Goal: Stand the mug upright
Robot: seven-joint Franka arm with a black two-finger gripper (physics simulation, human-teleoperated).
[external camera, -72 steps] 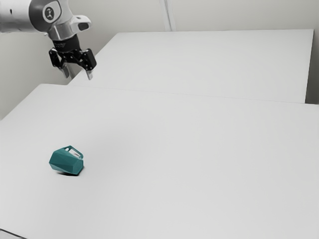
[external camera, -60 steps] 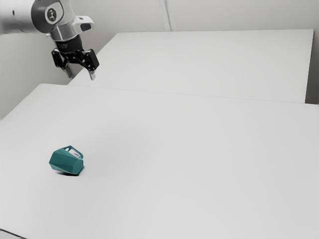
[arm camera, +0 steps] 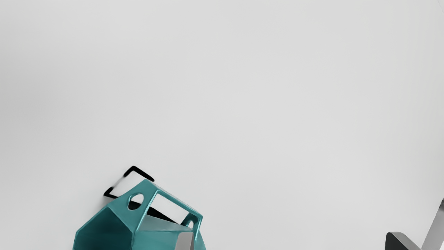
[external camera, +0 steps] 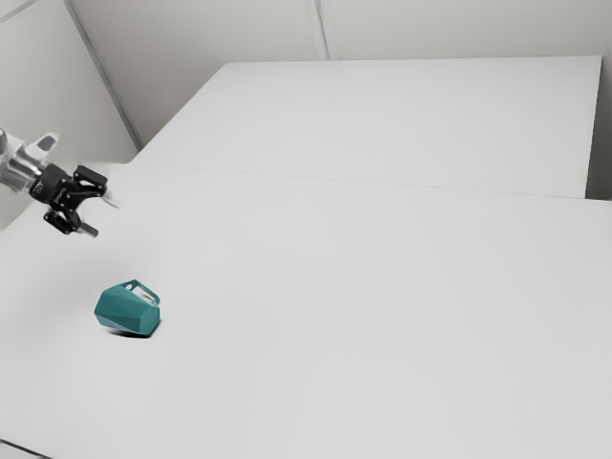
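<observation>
The fingers (external camera: pixel 90 229) stand wide apart, gripping nothing, clear of the teal mug (external camera: pixel 126 312) lying on its side.

Mug (external camera: pixel 126 313) on its side, toward the exterior view's left

The mug lies on the worktop (external camera: pixel 335 316), its handle (arm camera: pixel 147 191) on the upper side. Behind the worktop is a broad flat surface (external camera: pixel 402 115), with the wall (external camera: pixel 191 38) beyond that. A thin strip (external camera: pixel 24 449) crosses the exterior view's lower left corner, before the mug.
</observation>
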